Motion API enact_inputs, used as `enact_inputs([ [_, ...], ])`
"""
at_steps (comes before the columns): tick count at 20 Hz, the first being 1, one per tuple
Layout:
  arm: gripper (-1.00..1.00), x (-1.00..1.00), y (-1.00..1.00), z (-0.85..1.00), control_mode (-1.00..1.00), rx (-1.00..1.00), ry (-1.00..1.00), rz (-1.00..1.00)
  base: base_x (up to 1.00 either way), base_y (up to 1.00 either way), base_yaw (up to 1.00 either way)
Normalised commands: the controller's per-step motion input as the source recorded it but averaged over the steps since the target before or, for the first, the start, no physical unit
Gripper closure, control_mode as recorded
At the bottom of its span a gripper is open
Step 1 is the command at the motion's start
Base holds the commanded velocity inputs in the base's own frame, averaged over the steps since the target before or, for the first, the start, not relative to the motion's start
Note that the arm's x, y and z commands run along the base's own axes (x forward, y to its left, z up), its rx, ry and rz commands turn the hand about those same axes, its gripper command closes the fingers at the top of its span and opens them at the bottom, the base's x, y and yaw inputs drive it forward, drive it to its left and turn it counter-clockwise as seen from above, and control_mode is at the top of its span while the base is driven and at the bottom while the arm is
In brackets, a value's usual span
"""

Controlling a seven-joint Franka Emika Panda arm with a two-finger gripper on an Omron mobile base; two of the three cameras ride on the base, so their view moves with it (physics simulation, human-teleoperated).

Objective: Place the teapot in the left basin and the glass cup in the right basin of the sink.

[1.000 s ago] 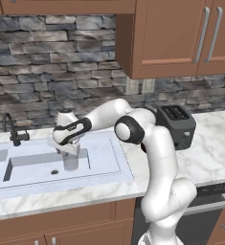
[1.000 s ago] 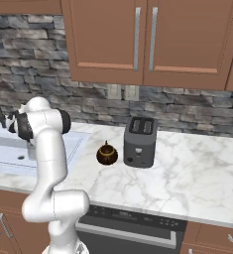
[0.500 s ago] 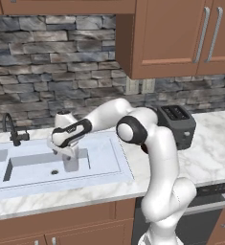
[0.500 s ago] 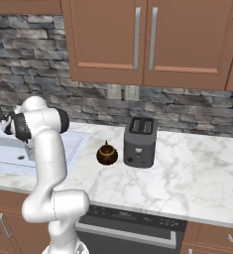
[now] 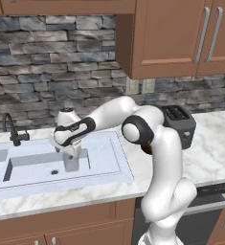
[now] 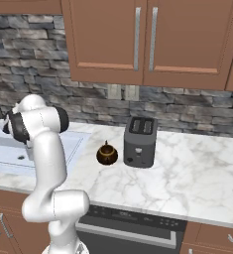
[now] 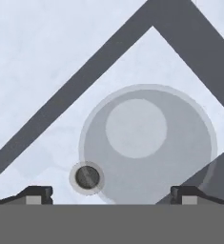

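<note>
- Gripper point(image 5: 71, 154) hangs low over the right basin point(image 5: 102, 160), jaws spread wide, gripping nothing.
- Glass cup point(image 5: 71, 161) stands upright right beneath it on the basin floor, its rim mostly ahead of the two fingertips point(image 7: 37, 193) seen from the hand.
- Drain hole point(image 7: 87, 177) sits just beside the cup.
- Teapot point(image 6: 107, 154) waits far off on the counter point(image 6: 197, 173), next to the toaster point(image 6: 140, 141).

Arm's bent hard at the elbow and stretched out to its left, forearm reaching over the sink point(image 5: 118, 162). Gripper point(image 5: 70, 154) points straight down into the sink, wrist hanging just above it. Fingertips point(image 7: 36, 195) are spread wide apart, jaws open, not clamped on anything.
</note>
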Motion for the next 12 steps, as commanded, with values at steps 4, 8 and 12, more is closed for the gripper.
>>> enact_inputs([
  [4, -1.00, 0.00, -0.13, 0.44, -1.00, -0.01, -0.02, -0.01, 0.00, 0.00, 0.00],
  [8, -1.00, 0.00, -0.10, 0.39, -1.00, -0.01, 0.00, 0.00, 0.00, 0.00, 0.00],
  [12, -1.00, -0.06, -0.15, 0.38, -1.00, 0.00, 0.00, 0.02, 0.00, 0.00, 0.00],
])
